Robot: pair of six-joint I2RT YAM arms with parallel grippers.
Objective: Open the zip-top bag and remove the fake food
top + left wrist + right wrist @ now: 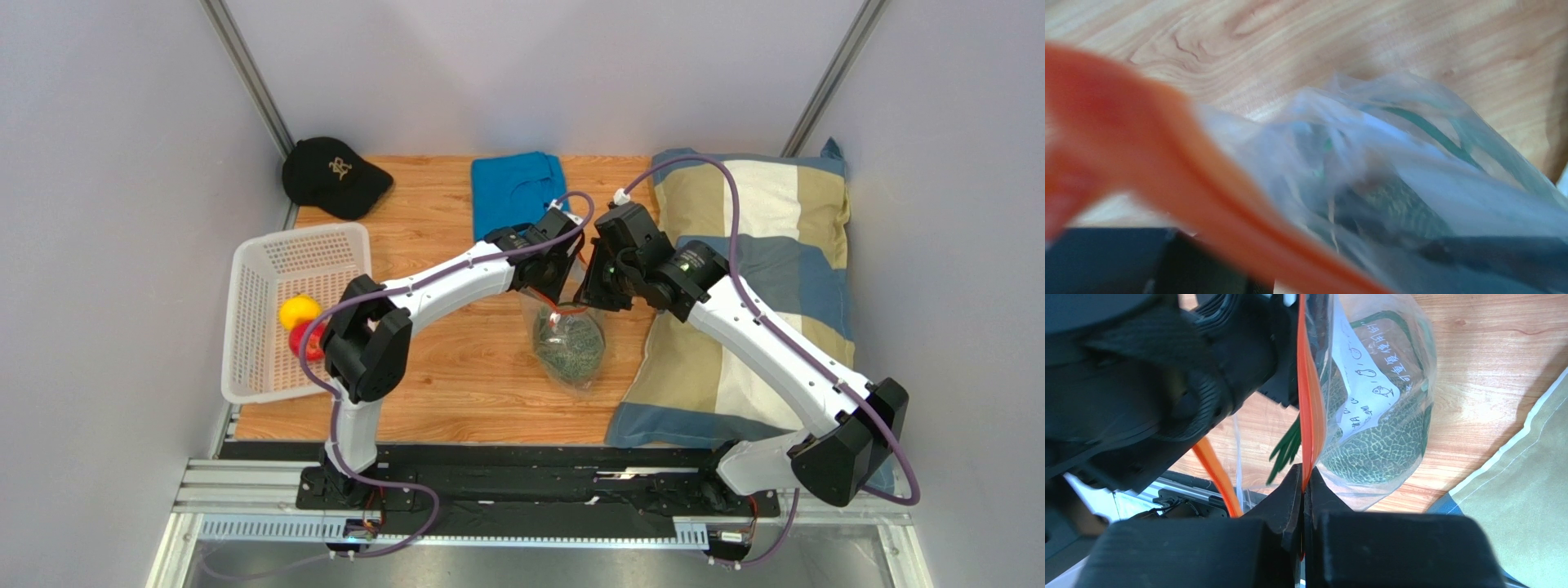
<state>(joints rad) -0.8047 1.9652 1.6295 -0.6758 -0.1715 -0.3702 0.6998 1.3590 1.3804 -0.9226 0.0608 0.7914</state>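
The clear zip-top bag [567, 347] hangs just above the wooden table, mouth up. My right gripper [1305, 478] is shut on its orange-red zip strip [1309, 410]. Inside it sits the grey-green netted ball [1389, 441], whose green stems [1287, 447] poke out of the mouth. My left gripper [552, 284] is at the bag's mouth, facing the right gripper [597, 288]. In the left wrist view the blurred strip [1168, 165] and the bag [1389, 177] fill the frame, and the dark fingers [1106, 263] stand apart. A yellow fruit [297, 312] and a red fruit [307, 343] lie in the white basket [321, 251].
The white basket stands at the table's left edge. A black cap [331, 175] and a folded blue cloth [518, 190] lie at the back. A checked pillow [761, 245] covers the right side, close to the bag.
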